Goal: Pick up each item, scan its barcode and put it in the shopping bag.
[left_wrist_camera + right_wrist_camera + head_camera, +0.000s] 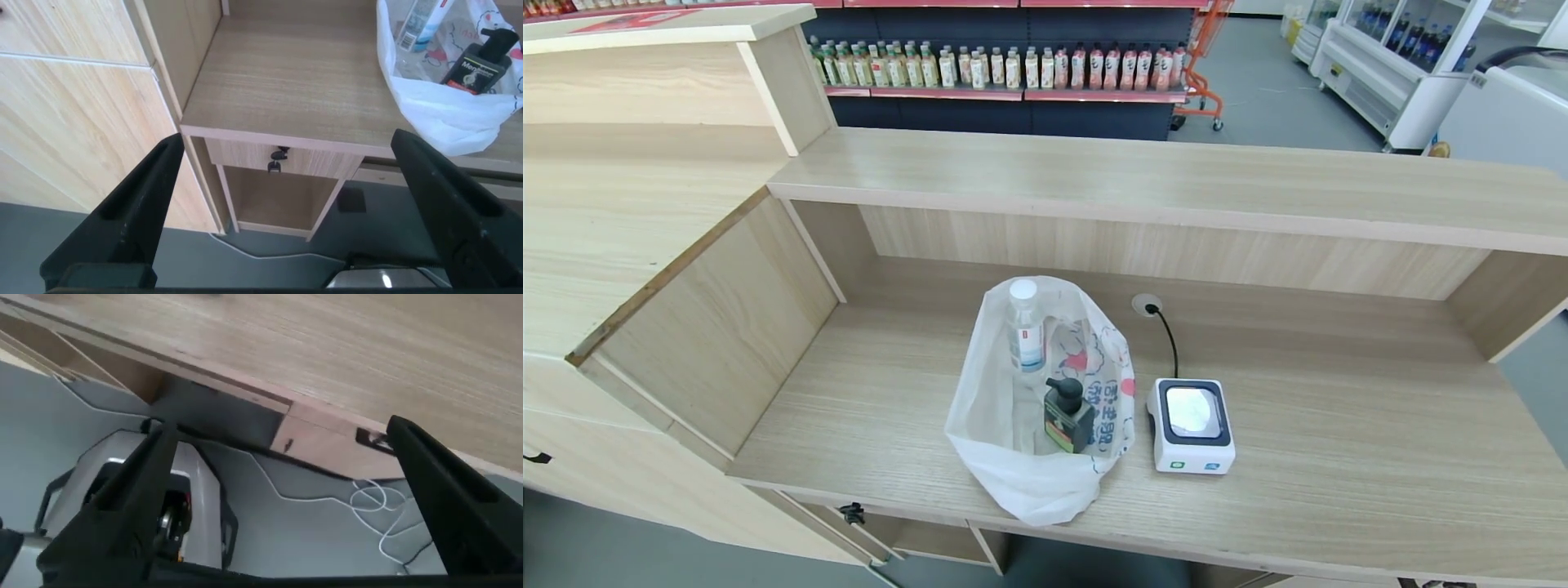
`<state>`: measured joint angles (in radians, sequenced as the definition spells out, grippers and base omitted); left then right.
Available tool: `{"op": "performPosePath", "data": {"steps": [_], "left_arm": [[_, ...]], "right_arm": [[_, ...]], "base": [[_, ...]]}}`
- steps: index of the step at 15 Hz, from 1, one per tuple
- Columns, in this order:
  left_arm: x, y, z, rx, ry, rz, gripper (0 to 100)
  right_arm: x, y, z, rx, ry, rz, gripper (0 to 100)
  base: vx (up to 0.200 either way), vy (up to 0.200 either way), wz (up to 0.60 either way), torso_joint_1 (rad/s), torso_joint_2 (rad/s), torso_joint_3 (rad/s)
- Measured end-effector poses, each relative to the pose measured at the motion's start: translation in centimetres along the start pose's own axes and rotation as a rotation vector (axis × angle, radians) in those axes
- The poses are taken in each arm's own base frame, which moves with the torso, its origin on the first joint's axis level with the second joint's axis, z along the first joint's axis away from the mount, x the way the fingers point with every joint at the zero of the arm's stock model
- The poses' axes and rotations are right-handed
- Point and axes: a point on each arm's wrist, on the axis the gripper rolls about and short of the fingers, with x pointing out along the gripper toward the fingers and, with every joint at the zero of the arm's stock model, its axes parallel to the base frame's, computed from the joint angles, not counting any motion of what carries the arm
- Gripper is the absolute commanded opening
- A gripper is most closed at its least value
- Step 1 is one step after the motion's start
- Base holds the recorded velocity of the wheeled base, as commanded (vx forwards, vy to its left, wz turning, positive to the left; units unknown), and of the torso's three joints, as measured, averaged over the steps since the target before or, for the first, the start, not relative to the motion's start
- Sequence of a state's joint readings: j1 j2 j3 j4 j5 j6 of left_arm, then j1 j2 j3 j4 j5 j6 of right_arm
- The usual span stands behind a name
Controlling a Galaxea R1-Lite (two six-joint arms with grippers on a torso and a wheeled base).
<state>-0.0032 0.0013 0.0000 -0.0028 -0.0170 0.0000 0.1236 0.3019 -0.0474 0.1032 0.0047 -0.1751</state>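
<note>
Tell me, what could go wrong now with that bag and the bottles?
The shopping bag lies limp, close to the front edge of the counter; a nudge might send it over. Its mouth gapes, so the pump bottle or water bottle might slip out. The scanner sits right beside it, easily bumped.
</note>
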Motion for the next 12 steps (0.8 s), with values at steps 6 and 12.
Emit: {"op": "performPosePath", "data": {"steps": [6, 12], "left_arm": [[0.0, 0.0, 0.0, 0.0, 0.0, 0.0, 100], [0.0, 0.0, 0.0, 0.0, 0.0, 0.0, 100]], "right_arm": [[-2.0, -0.1, -0.3, 0.006, -0.139, -0.13, 100], [-2.1, -0.1, -0.3, 0.041, -0.182, -0.163, 100]], "base": [[0.0, 0.0, 0.0, 0.0, 0.0, 0.0], [0.0, 0.0, 0.0, 0.0, 0.0, 0.0]]}}
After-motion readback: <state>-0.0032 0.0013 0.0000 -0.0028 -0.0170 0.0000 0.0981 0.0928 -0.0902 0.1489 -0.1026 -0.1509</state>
